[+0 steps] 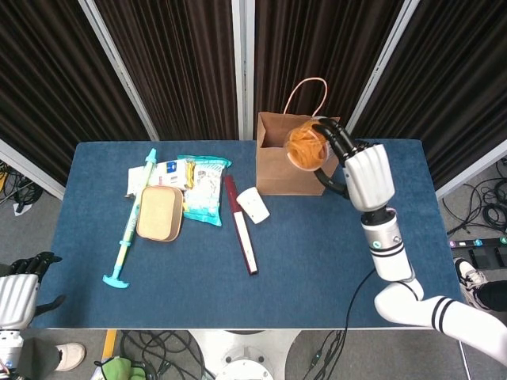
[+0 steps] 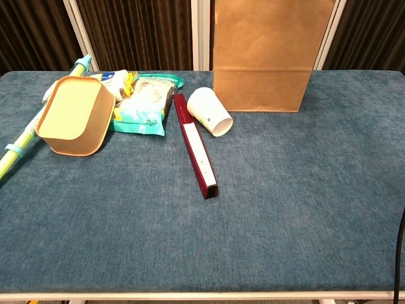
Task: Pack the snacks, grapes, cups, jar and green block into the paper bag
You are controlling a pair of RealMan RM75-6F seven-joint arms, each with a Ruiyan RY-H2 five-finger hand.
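My right hand (image 1: 366, 176) holds the jar (image 1: 305, 147) of orange-brown snacks, tipped on its side, high above the open top of the brown paper bag (image 1: 283, 172). In the chest view the bag (image 2: 272, 54) stands upright at the back and neither hand shows. A white paper cup (image 1: 253, 205) (image 2: 211, 111) lies on its side left of the bag. A tan cup (image 1: 159, 213) (image 2: 71, 116) lies tipped further left. Snack packets (image 1: 200, 187) (image 2: 145, 100) lie beside it. My left hand (image 1: 16, 298) is just off the table's front left corner, fingers apart, holding nothing.
A long maroon box (image 1: 242, 226) (image 2: 197, 147) lies between the white cup and the snack packets. A teal stick (image 1: 131, 218) (image 2: 18, 151) lies along the left side of the blue table (image 1: 341, 261). Black curtains hang behind the bag.
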